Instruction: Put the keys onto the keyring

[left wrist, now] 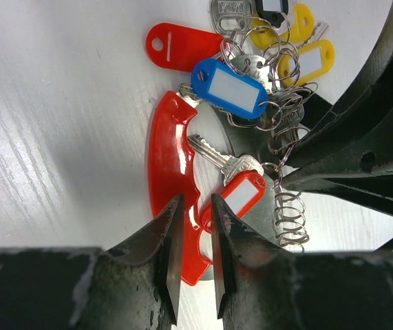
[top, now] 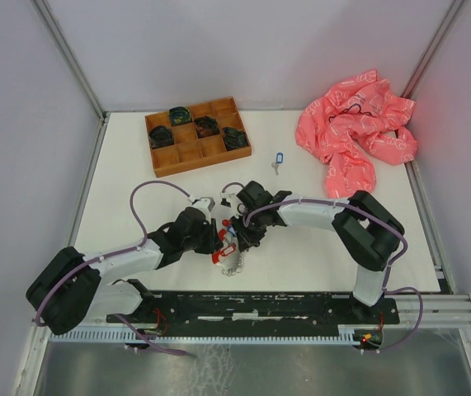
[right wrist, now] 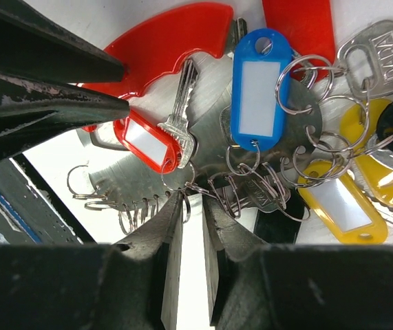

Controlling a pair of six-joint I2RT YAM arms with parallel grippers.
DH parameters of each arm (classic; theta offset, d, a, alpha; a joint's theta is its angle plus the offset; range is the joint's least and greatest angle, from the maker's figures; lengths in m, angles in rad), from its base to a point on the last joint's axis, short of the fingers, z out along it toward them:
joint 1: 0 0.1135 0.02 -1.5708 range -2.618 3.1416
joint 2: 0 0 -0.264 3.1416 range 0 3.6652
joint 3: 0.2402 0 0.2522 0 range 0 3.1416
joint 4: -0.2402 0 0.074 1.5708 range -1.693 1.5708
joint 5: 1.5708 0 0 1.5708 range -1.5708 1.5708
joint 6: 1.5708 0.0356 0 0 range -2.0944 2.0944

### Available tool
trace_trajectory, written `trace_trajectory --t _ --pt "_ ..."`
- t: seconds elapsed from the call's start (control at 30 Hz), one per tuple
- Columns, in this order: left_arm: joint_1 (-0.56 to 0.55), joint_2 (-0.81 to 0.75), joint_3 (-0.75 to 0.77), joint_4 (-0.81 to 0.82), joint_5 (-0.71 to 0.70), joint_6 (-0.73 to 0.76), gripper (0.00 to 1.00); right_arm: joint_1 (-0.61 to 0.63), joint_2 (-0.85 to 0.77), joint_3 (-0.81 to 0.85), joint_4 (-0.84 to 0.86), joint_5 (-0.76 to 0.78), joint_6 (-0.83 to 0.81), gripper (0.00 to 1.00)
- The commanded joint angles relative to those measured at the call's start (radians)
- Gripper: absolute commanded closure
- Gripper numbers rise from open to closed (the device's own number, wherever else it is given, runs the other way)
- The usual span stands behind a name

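Well in front of the wooden tray (top: 196,136), the keyring (left wrist: 172,172) lies on the desk (top: 317,247) amid tagged keys (left wrist: 230,89). Left fingers (left wrist: 158,254) are slightly parted over its red loop; right fingers (right wrist: 156,247) nearly meet at its thin wire, grip unclear.

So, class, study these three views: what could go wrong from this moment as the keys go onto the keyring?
1. The left end effector could grip the red plastic loop by its rim alone; it may slip.
2. The right end effector noses into tangled small rings; it may catch the wrong one.
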Motion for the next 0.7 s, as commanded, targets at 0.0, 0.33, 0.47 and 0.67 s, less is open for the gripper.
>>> trace_trajectory --t 0.0,0.33,0.47,0.67 --pt "-0.002 0.020 -0.014 -0.021 -0.013 -0.018 0.71 -0.006 -0.015 -0.013 0.031 -0.035 0.019 0.75" --pt "-0.003 0.028 -0.010 -0.022 -0.011 -0.022 0.71 -0.007 -0.018 -0.028 0.024 -0.074 0.004 0.90" --pt "-0.003 0.037 -0.006 -0.017 -0.011 -0.021 0.71 -0.007 -0.063 -0.020 0.015 -0.063 -0.034 0.99" --pt "-0.004 0.031 -0.015 0.032 -0.003 -0.036 0.71 -0.005 -0.151 -0.019 0.026 -0.006 -0.151 0.99"
